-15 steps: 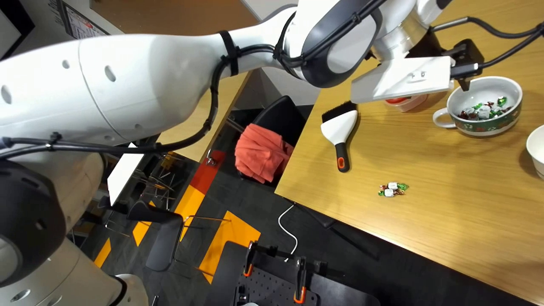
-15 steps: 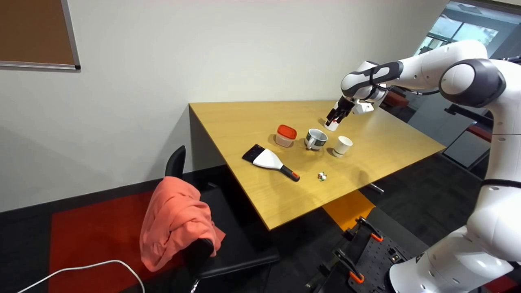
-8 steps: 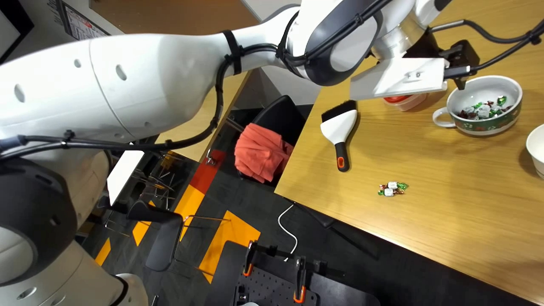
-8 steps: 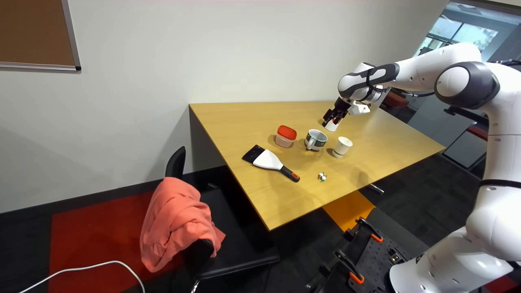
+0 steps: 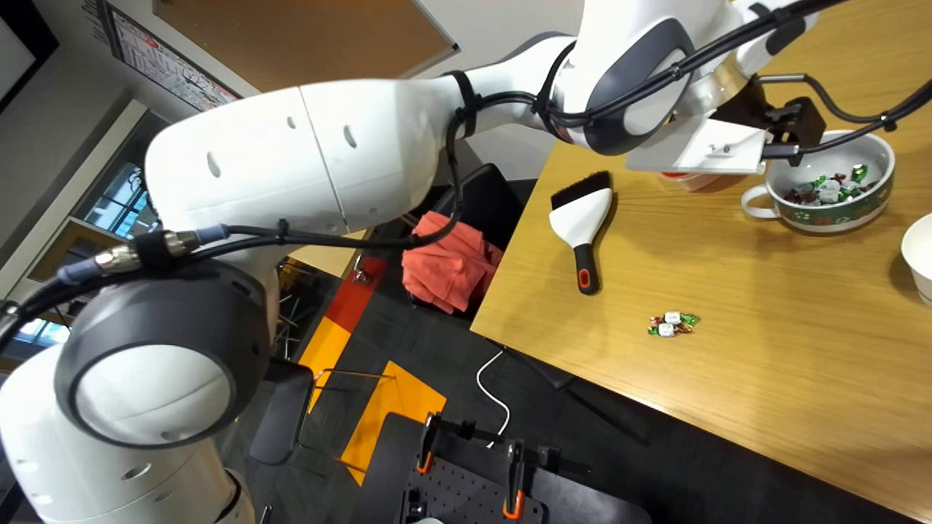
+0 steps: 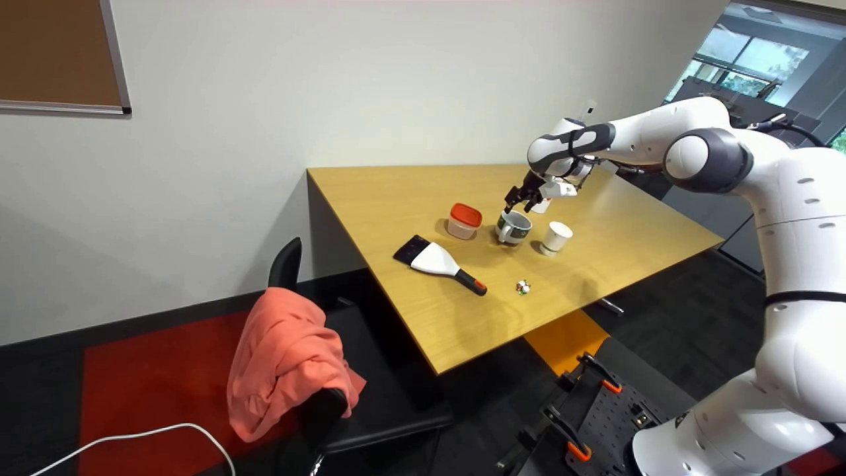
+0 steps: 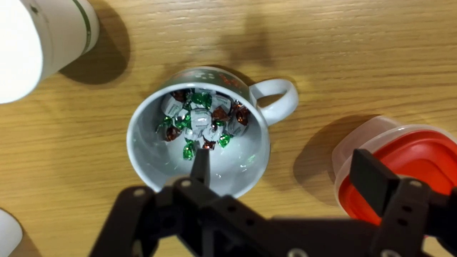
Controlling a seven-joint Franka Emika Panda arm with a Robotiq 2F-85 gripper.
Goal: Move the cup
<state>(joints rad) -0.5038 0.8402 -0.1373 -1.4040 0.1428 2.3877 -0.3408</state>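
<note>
A wide white mug with a green patterned band and one handle stands upright on the table, holding wrapped candies; it shows in both exterior views (image 5: 834, 218) (image 6: 519, 231) and the wrist view (image 7: 235, 167). A white paper cup with a green line stands beside it, in both exterior views (image 5: 922, 255) (image 6: 556, 238) and the wrist view (image 7: 62, 39). My gripper (image 7: 281, 153) is open and empty. In the wrist view one finger overlaps the mug's opening, the other the red-lidded container. In an exterior view the gripper (image 6: 520, 202) is just above and behind the mug.
A clear container with a red lid (image 7: 421, 157) stands close to the mug's handle side. A white item (image 6: 540, 206) stands behind the mug. A brush (image 5: 582, 218) and a few candies (image 5: 673, 324) lie nearer the front edge of the table (image 5: 728, 397).
The arm has swung, and the gripper has moved left and slightly down in an exterior view, from by the white item to above the mug. The objects on the table have not moved.
</note>
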